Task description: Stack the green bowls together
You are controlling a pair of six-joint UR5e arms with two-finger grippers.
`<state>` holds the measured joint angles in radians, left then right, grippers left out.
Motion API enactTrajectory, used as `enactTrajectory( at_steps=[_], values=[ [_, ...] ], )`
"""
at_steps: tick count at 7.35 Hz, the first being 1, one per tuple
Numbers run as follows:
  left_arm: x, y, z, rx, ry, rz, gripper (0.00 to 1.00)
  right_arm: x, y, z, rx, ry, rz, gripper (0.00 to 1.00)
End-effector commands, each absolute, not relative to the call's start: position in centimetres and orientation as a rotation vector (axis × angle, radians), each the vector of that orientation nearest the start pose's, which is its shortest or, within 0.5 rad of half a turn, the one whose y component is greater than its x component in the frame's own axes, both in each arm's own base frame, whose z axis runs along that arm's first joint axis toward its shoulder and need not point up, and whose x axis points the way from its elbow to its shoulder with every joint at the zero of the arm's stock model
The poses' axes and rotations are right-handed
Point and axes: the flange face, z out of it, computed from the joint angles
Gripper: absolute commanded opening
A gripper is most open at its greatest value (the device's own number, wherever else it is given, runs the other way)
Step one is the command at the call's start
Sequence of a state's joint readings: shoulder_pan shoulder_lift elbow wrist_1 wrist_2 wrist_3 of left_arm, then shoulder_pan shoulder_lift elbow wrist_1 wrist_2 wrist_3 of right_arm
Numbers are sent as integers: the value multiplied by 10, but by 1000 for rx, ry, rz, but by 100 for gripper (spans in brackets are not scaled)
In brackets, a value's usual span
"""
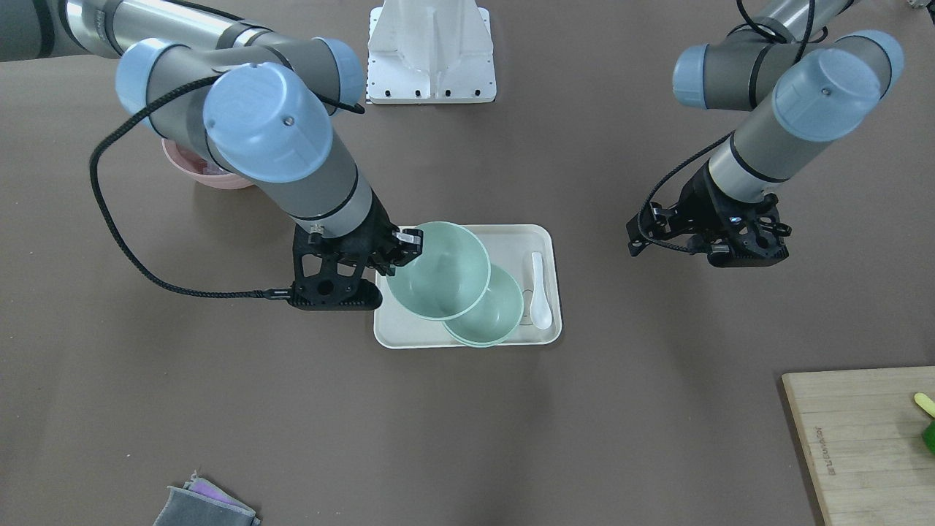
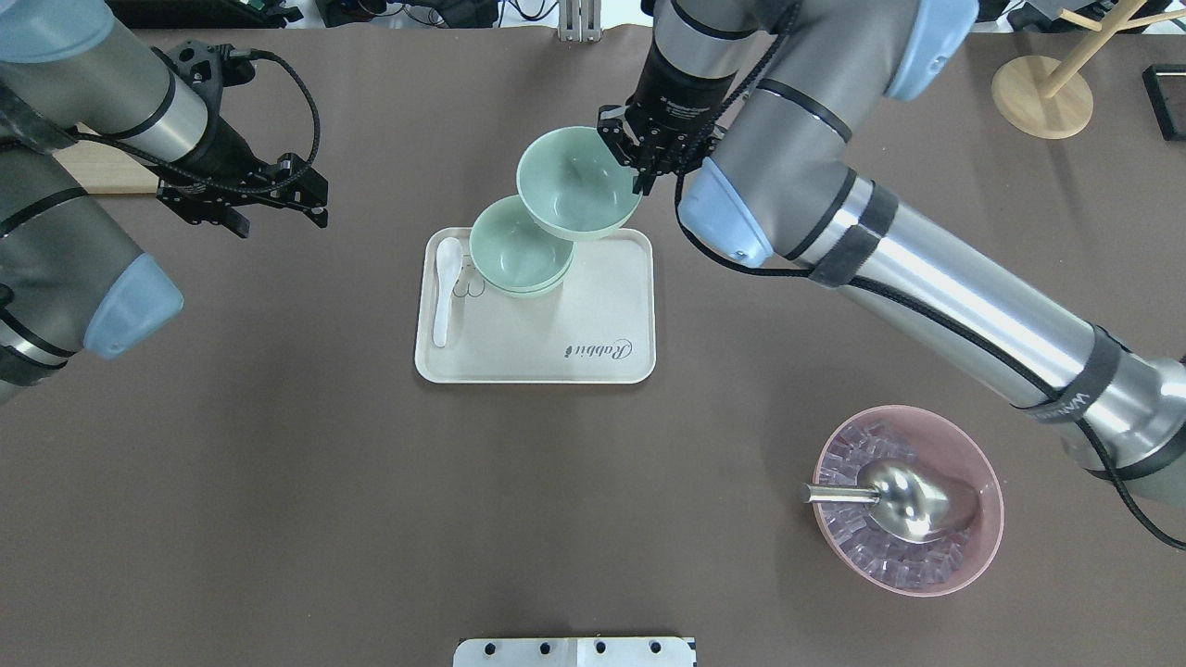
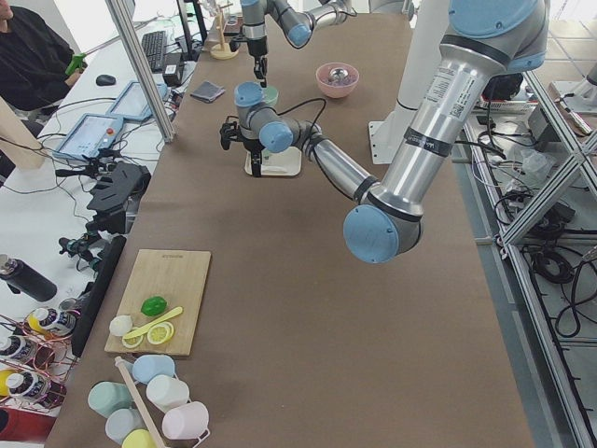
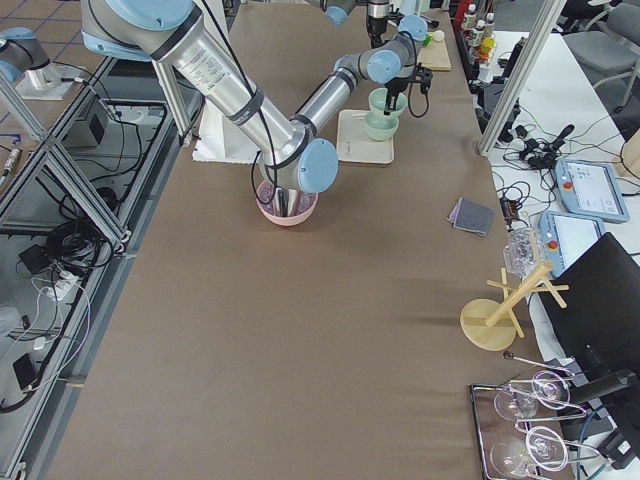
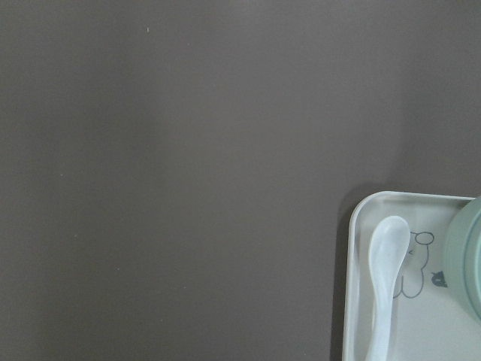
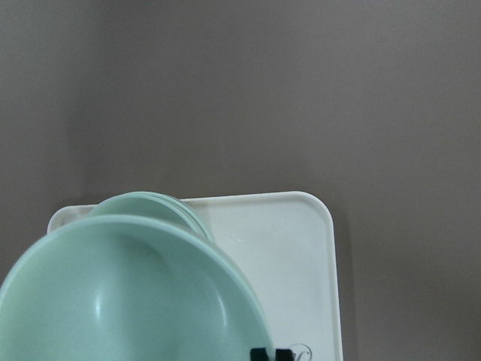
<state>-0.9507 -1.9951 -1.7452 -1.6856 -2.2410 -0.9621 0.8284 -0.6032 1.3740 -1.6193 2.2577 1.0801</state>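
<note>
Gripping the lifted bowl (image 2: 570, 190) by its rim, the right gripper (image 2: 639, 171) holds it slightly off-centre above the nested bowls (image 2: 510, 255) on the tray (image 2: 556, 315). Centre and level it before lowering, I'd judge. The left gripper (image 1: 745, 252) hangs well apart; it is open and empty.

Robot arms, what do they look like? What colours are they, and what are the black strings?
Both the right arm and the left arm are shiny silver-grey tubes joined by round pale blue caps. Each ends in a black frame with holes and black fingers. The strings are black braided cables looping to the wrists. The right arm also wears black straps.
</note>
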Motion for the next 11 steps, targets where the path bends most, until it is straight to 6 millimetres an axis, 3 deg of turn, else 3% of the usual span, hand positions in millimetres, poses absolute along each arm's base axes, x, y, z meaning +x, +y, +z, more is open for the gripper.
enactTrajectory(
  at_steps=[1, 5, 11],
  values=[
    [303, -551, 326, 26, 933, -79, 97, -512, -611, 121, -66, -948, 100, 0],
    [304, -552, 327, 27, 931, -73, 98, -547, -588, 132, -76, -914, 75, 0],
    [305, -553, 331, 25, 924, -75, 97, -563, -580, 140, -66, -888, 69, 0]
  ],
)
